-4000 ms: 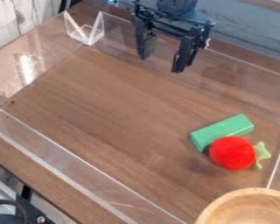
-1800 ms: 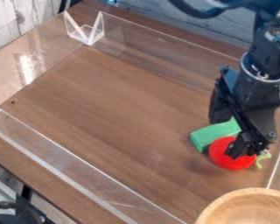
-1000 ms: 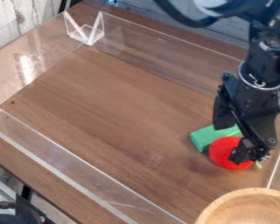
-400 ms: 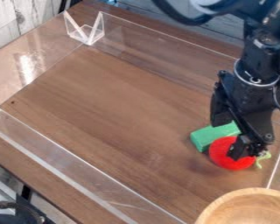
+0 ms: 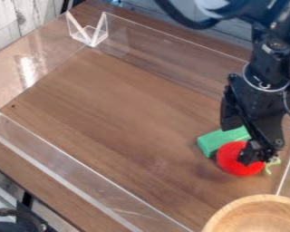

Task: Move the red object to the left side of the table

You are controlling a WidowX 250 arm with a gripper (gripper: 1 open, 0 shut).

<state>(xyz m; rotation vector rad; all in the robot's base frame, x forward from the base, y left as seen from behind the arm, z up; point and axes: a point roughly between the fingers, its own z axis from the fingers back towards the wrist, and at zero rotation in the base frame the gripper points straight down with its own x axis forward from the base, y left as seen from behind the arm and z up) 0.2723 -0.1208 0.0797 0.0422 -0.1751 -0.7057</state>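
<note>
Item 1, nearest: wooden bowl (image 5: 259, 217), light wood, at the front right corner, only its rim in view.

Item 2: red object (image 5: 241, 159), a round fuzzy ball with a green leaf (image 5: 270, 163) on its right, resting on the counter (image 5: 111, 109) at the right side, just beyond the bowl. I judge it light, soft and slightly springy; the nap should give friction, so slipping is unlikely. Best hold: across the widest middle of the ball, clear of the leaf.

Item 3: my end effector (image 5: 249, 143), pointing straight down over the red object, spread fully wide and holding nothing. One finger stands at the ball's right; whether it touches, I cannot tell.

Item 4: green block (image 5: 220, 140), rectangular, just beside the red object on its far left; it crowds that side.

Item 5: counter, dark wood grain, flat, bare across the left half.

Item 6, farthest: clear acrylic walls (image 5: 159, 38) around the edges; a clear bracket (image 5: 84, 31) at the far left.
</note>
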